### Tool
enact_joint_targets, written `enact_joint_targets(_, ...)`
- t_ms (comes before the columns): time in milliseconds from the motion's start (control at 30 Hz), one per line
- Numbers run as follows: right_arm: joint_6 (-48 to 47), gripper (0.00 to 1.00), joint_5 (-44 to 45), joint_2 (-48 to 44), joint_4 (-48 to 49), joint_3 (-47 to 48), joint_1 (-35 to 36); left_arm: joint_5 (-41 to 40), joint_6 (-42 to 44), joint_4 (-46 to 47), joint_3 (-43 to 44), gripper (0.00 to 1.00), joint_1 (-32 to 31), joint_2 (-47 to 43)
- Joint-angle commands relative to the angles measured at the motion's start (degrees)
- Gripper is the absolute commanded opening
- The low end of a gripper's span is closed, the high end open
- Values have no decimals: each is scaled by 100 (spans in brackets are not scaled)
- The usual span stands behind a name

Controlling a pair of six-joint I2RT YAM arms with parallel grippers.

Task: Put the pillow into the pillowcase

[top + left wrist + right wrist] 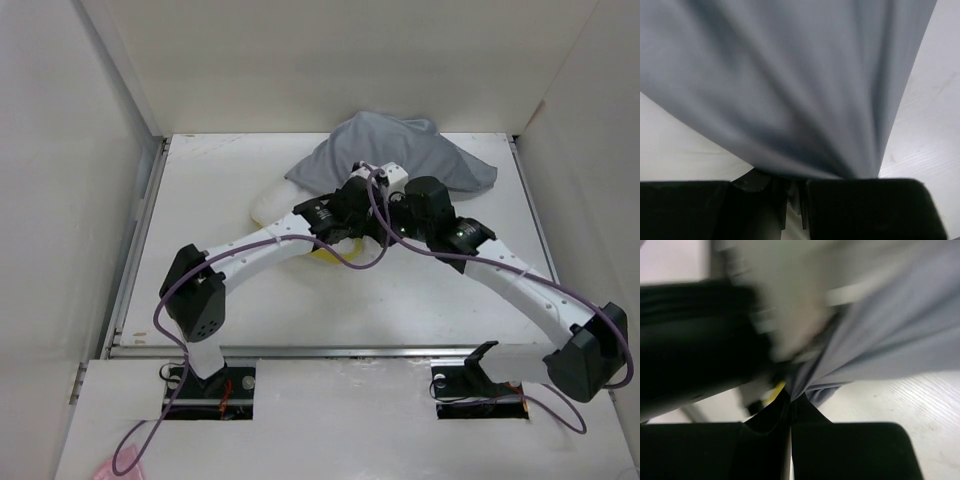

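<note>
The grey pillowcase (400, 155) lies bunched at the back middle of the table, mostly behind the white pillow (272, 205). A bit of the pillow's yellow edge strip (335, 250) shows under the arms. My left gripper (378, 180) is shut on a fold of the pillowcase (790, 90), which fans out from its jaws. My right gripper (398, 200) is shut on the pillowcase edge (880, 340), with the yellow strip (775, 390) just beside its fingertips. Both wrists meet at the pillowcase's near side and hide its opening.
White walls enclose the table on the left, back and right. A metal rail (330, 350) runs along the near edge. The blurred left arm (700, 335) crosses close in front of my right wrist camera.
</note>
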Motion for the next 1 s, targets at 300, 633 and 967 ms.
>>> enact_joint_targets(300, -1179, 0, -2954, -470, -655, 309, 497, -62, -1007, 1257, 712, 0, 119, 430)
enact_joint_targets(633, -696, 80, -1195, -399, -936, -61, 163, 141, -1611, 661, -1194, 100, 119, -1280)
enact_joint_targets(967, -519, 87, 325, 369, -848, 983, 57, -345, -2861, 78, -2934, 100, 1057, -2873)
